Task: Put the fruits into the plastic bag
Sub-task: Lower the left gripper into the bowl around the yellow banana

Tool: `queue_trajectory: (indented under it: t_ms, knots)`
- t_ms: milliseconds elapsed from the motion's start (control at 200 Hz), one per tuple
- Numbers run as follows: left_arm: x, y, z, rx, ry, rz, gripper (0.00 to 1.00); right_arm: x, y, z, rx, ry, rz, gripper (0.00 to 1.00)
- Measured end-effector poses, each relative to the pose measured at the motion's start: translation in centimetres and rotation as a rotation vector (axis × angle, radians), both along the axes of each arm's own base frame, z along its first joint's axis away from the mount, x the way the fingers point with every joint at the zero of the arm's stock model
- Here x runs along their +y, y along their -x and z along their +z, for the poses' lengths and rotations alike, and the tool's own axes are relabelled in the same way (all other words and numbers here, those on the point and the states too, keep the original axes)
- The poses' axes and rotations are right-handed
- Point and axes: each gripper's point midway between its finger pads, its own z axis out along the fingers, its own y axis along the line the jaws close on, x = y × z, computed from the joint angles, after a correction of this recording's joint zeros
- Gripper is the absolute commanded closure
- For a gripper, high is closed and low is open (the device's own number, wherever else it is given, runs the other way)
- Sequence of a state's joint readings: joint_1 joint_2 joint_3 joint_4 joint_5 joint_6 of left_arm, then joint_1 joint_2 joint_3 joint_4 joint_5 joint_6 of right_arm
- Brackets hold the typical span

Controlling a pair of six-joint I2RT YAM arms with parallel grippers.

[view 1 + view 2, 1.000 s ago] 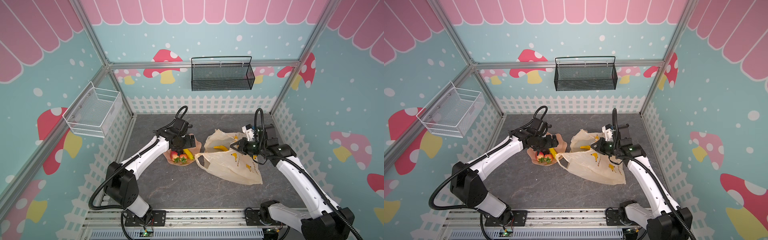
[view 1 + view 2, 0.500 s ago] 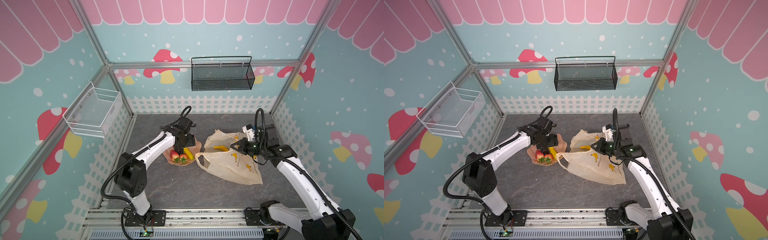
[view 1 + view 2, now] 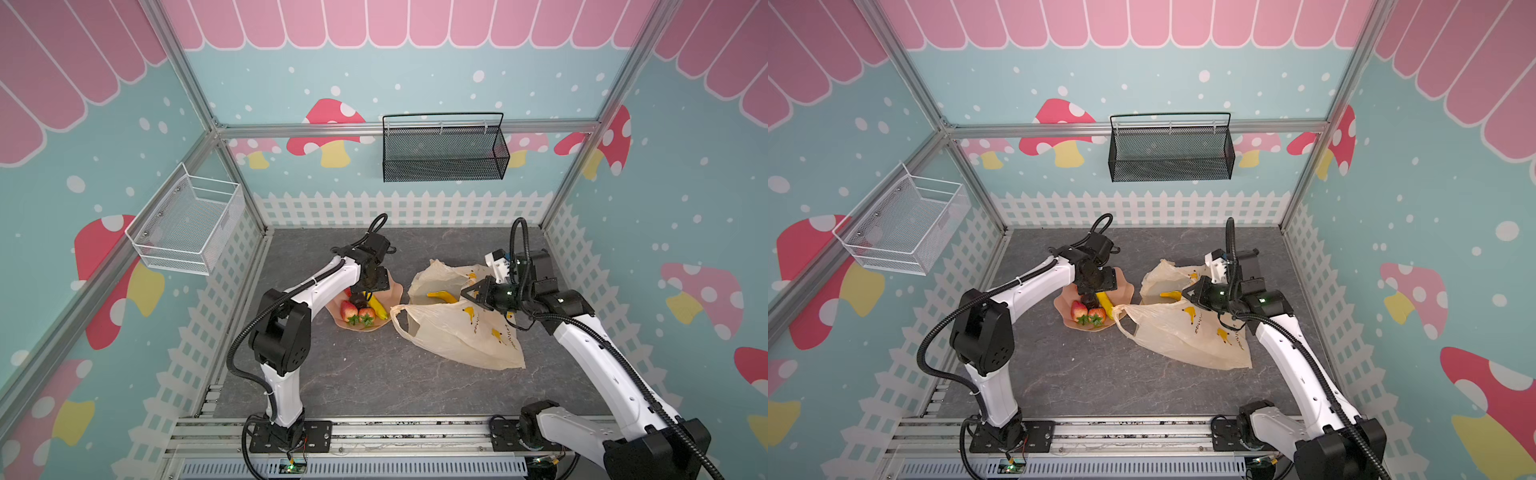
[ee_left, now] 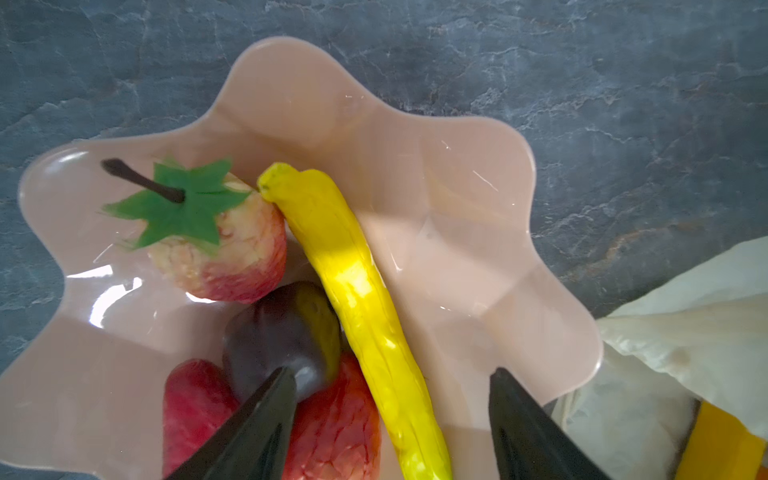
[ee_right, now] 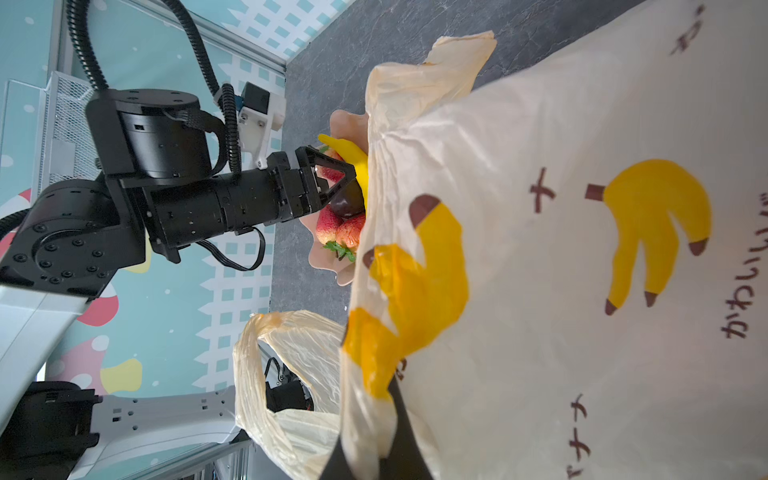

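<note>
In the left wrist view my left gripper is open over the peach dish, its jaws straddling the yellow banana and a red strawberry. One fingertip touches the dark piece. A leafy strawberry lies beside them. My right gripper is shut on the rim of the plastic bag. In both top views the plastic bag lies right of the dish with its mouth held up, and a banana shows inside it.
A black mesh basket hangs on the back wall and a white wire basket on the left wall. White picket fencing runs along the walls round the grey stone-look floor.
My left gripper has come down into the dish over the fruits and its jaws have narrowed. The left arm's elbow has swung in. The right gripper keeps its hold on the bag, unmoved.
</note>
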State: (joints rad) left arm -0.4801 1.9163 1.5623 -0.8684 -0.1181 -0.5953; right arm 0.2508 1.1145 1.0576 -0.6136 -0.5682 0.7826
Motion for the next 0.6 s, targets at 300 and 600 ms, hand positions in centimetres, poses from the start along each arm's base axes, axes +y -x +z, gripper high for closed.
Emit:
queue_trajectory:
  t_ms: [300, 600]
  knots:
    - [0.4, -0.5, -2.0, 0.033, -0.036, 0.011, 0.29, 0.0, 0.0, -0.1, 0.005, -0.002, -0.002, 1.00]
    - [0.4, -1.4, -2.8, 0.025, -0.035, 0.020, 0.31, 0.0, 0.0, -0.1, 0.006, -0.004, -0.004, 1.00]
